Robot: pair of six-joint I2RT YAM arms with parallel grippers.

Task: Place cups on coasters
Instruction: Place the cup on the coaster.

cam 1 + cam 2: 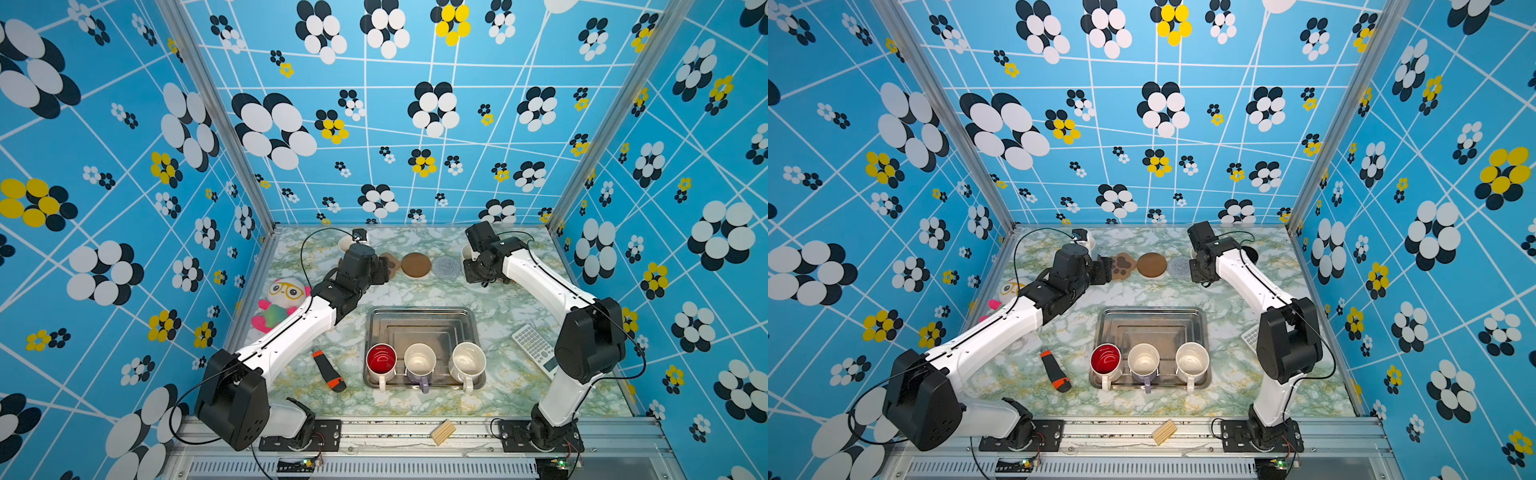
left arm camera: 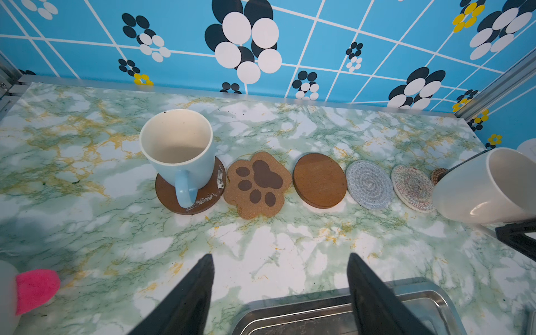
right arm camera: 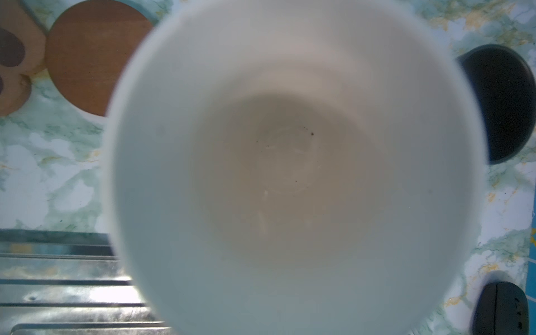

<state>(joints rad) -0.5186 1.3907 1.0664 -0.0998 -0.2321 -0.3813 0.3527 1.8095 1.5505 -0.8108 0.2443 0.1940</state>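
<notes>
A light blue cup [image 2: 179,150] stands on a dark brown coaster [image 2: 171,200] at the left end of the back row. Beside it lie the tan paw coaster [image 2: 258,184], a brown disc coaster [image 2: 319,180], a grey woven one [image 2: 368,184], a whitish woven one [image 2: 413,187] and a rattan one [image 2: 438,175]. My left gripper [image 2: 280,257] is open and empty, pulled back from the row. My right gripper [image 1: 473,266] is shut on a cream-white cup [image 2: 478,185], held tilted by the whitish woven coaster; its inside fills the right wrist view. A black coaster lies to its right.
A steel tray [image 1: 419,320] holds a red-inside cup [image 1: 381,359], a lavender cup [image 1: 419,361] and a cream-white cup [image 1: 468,361] along its near edge. A plush toy [image 1: 278,303], an orange-black tool [image 1: 328,370], a calculator [image 1: 534,347] and a wooden block [image 1: 442,432] lie around.
</notes>
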